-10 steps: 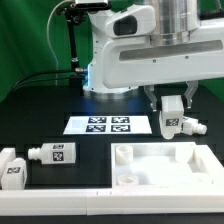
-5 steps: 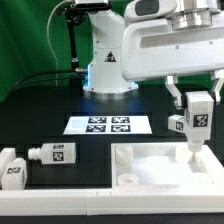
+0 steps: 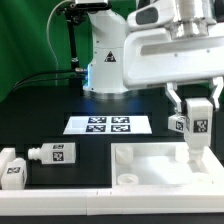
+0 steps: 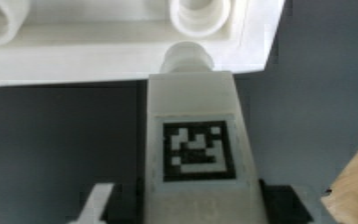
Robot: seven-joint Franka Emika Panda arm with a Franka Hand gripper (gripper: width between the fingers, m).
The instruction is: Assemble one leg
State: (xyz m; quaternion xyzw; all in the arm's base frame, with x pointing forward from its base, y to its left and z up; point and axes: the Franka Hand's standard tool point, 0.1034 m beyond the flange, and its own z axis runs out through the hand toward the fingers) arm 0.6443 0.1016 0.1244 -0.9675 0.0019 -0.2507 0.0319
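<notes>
My gripper [image 3: 196,112] is shut on a white square leg [image 3: 197,128] with a black-and-white tag, holding it upright. The leg's round stub end points down over the far corner of the large white panel [image 3: 160,165] at the exterior view's right. In the wrist view the leg [image 4: 197,130] runs between my two fingers [image 4: 105,203], its stub tip close to a round corner socket [image 4: 197,12] of the panel. Two more legs [image 3: 52,154] [image 3: 12,170] lie on the table at the exterior view's left.
The marker board [image 3: 108,125] lies flat behind the panel. The robot base [image 3: 105,60] stands at the back in front of a green curtain. A white strip runs along the table's front edge [image 3: 60,195].
My gripper has carried the leg toward the exterior view's right and slightly down, from behind the panel's middle to over its far right corner. Between half a second ago and now it has barely moved.
</notes>
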